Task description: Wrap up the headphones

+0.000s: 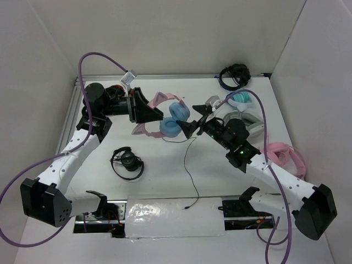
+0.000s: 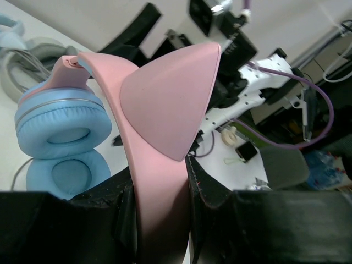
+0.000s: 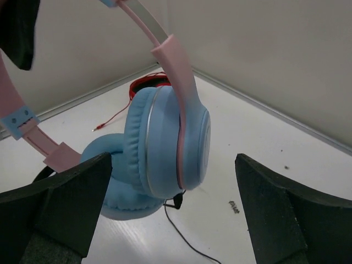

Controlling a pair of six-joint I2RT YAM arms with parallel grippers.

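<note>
The headphones (image 1: 171,118) have a thin pink headband with cat ears and light blue ear cups, which hang in the air above the middle of the table. My left gripper (image 1: 154,114) is shut on the pink headband (image 2: 159,165), just below a cat ear (image 2: 165,104), and holds the band up. The ear cups (image 2: 60,132) lie beyond it. My right gripper (image 1: 196,122) is open, its jaws wide on either side of the ear cups (image 3: 165,143) without touching them. The thin black cable (image 1: 186,165) leaves the cup (image 3: 190,245) and trails towards the near edge.
Black headphones (image 1: 127,162) lie front left. Red-and-black headphones (image 1: 115,91) sit behind the left arm. All-pink headphones (image 1: 286,157) lie right, grey and teal ones (image 1: 245,110) behind the right arm, and a black pair (image 1: 234,74) at the back wall.
</note>
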